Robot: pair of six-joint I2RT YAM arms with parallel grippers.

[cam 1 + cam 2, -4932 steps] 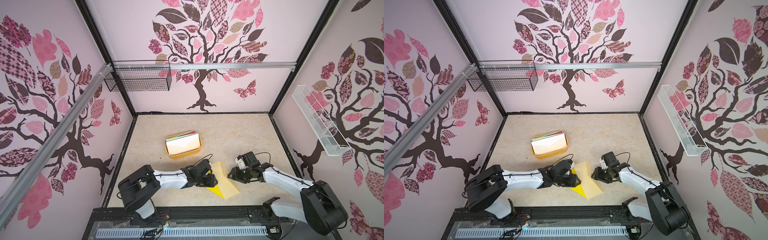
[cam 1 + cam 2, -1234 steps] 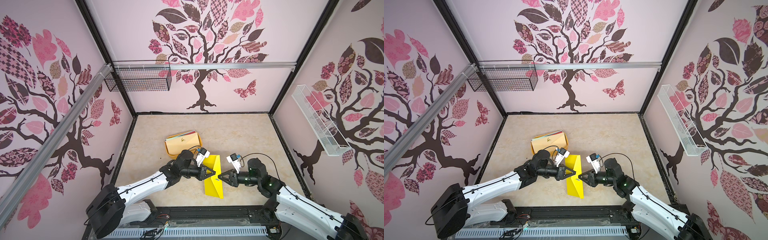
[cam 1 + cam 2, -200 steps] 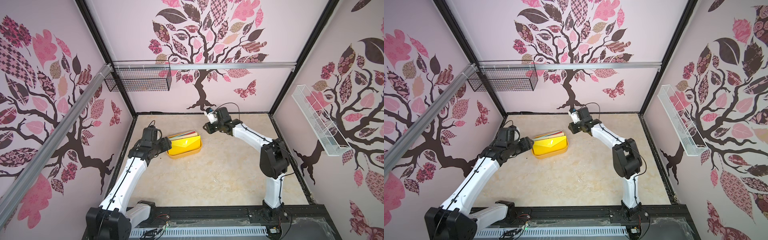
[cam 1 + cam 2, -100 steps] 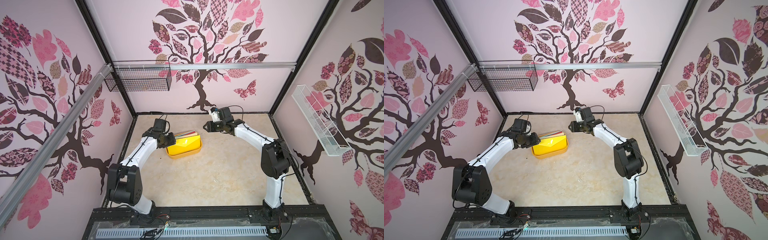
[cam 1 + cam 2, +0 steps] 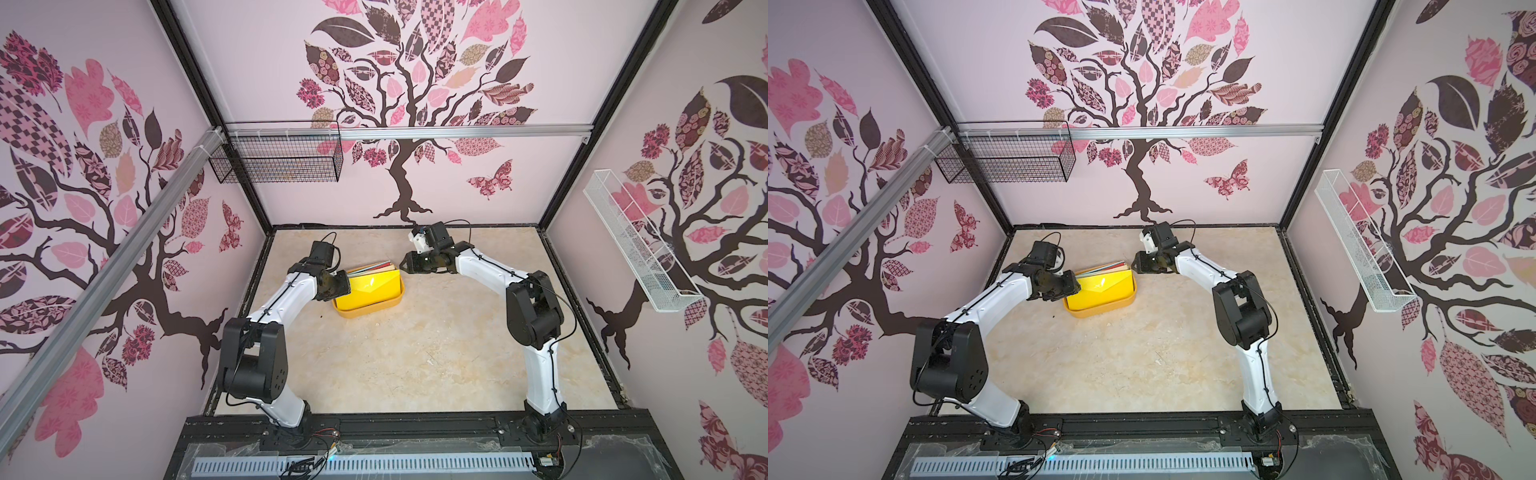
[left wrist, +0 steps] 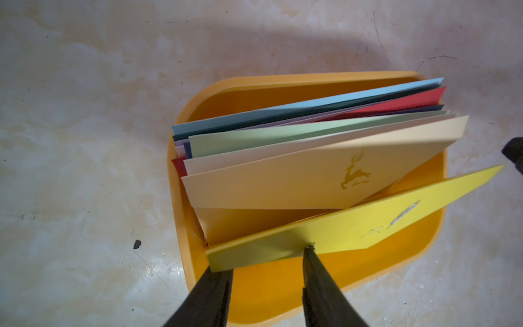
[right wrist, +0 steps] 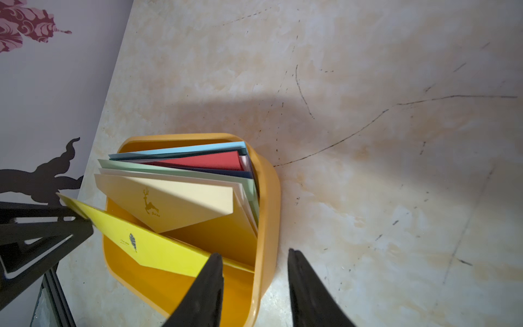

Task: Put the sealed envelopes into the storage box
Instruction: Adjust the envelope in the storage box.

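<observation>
The storage box [image 5: 370,313] [image 5: 1100,312] is a shallow orange-yellow tray on the table's far left part. Several sealed envelopes stand on edge inside it, leaning back. A yellow envelope [image 5: 374,286] [image 6: 368,218] [image 7: 152,246] is in front. Behind it are a tan one with a deer emblem [image 6: 283,184] and pale green, red and light blue ones. My left gripper [image 5: 338,284] [image 6: 266,259] is open at the box's left end, its fingertips touching the yellow envelope's end. My right gripper [image 5: 405,264] [image 7: 254,252] is open, straddling the box's right end wall.
A black wire basket [image 5: 276,162] hangs on the back wall at the left. A white wire basket [image 5: 636,245] hangs on the right wall. A small black speck [image 6: 137,244] lies on the table beside the box. The black rail runs along the front edge.
My left gripper has moved left and back, up to the box's left end and the yellow envelope. My right gripper has risen and moved toward the box's right end. The envelopes stay in the box.
</observation>
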